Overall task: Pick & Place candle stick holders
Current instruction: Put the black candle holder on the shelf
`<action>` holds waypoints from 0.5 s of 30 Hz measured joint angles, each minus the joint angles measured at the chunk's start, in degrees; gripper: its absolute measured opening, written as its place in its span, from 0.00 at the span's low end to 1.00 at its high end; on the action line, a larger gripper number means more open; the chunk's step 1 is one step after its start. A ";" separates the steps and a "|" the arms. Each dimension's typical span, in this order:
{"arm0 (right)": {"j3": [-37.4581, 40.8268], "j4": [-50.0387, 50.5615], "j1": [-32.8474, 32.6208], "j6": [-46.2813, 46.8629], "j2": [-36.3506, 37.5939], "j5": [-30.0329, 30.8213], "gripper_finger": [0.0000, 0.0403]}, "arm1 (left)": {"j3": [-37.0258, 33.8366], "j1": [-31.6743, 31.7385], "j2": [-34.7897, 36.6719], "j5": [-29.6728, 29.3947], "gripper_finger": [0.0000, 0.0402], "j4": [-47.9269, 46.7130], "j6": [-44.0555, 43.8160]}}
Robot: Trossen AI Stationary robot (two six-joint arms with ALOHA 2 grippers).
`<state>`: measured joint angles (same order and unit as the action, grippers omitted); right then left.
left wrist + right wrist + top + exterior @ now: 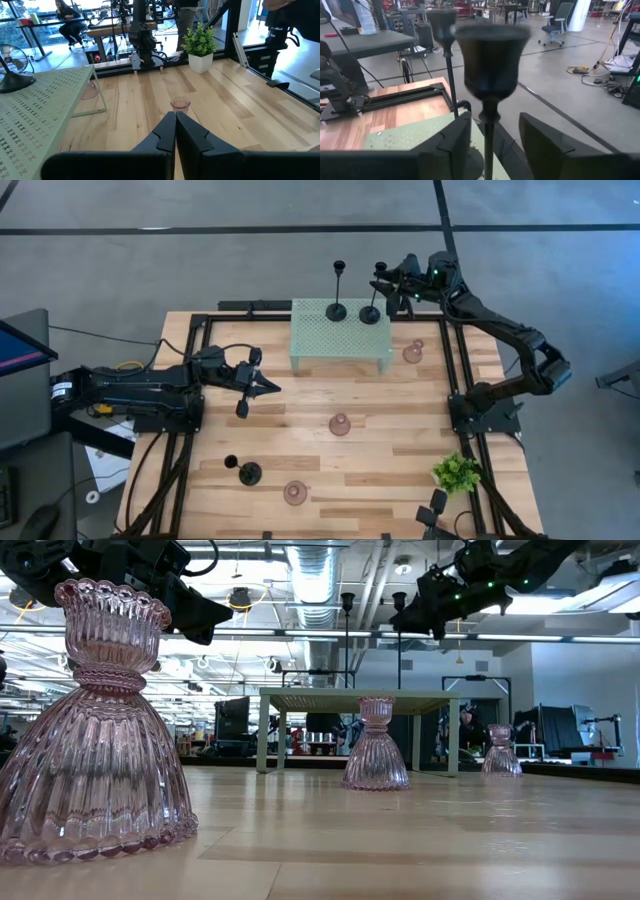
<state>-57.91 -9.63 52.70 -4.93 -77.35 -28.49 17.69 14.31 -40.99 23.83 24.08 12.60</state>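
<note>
Black holders [370, 311] stand on a mint-green perforated shelf [340, 335]; ribbed pink glass holders [376, 745] sit on pale striped wood [380, 440]; the plant [456, 473] is green.

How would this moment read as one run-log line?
right gripper: open around slim black stemmed candle holder on mint-green mesh shelf | left gripper: shut, waiting over table

Left arm folded back above the bench, left gripper [262, 388] shut, fingers [167, 132] pressed together. Right arm reached over the far edge, right gripper [383, 286] parted, fingers [452, 137] spread apart.
</note>
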 joint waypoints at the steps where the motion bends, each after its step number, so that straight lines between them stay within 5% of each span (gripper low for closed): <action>1: 0.00 0.06 0.18 0.00 0.32 -0.02 0.41 | 0.00 0.01 0.00 0.00 0.03 -0.01 0.00; 8: 0.00 2.75 1.87 -0.11 4.01 -0.01 0.57 | 0.00 0.01 0.00 0.00 0.03 -0.01 0.00; 15: 0.00 14.70 4.10 -0.70 11.24 0.00 0.59 | 0.00 0.00 0.00 0.00 0.03 0.00 0.00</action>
<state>-57.91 5.08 56.80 -5.63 -66.12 -28.49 17.69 14.31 -40.99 23.83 24.08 12.60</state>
